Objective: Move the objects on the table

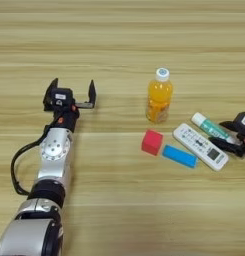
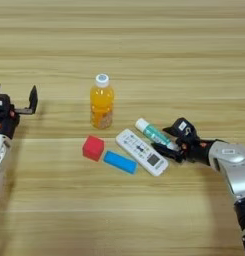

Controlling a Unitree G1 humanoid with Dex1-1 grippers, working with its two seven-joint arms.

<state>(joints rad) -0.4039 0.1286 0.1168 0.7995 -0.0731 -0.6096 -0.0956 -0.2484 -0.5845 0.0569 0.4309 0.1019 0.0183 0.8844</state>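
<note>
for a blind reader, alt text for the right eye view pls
The right end effector is open around a white-and-green tube on a wooden table, beside a remote, blue block, red cube and orange bottle.

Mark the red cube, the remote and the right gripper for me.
Red cube (image 2: 93,147), right eye view, on its top face.
Remote (image 2: 142,152), right eye view, on its button panel.
Right gripper (image 2: 168,142), right eye view, between its fingertips at the tube's end.
</note>
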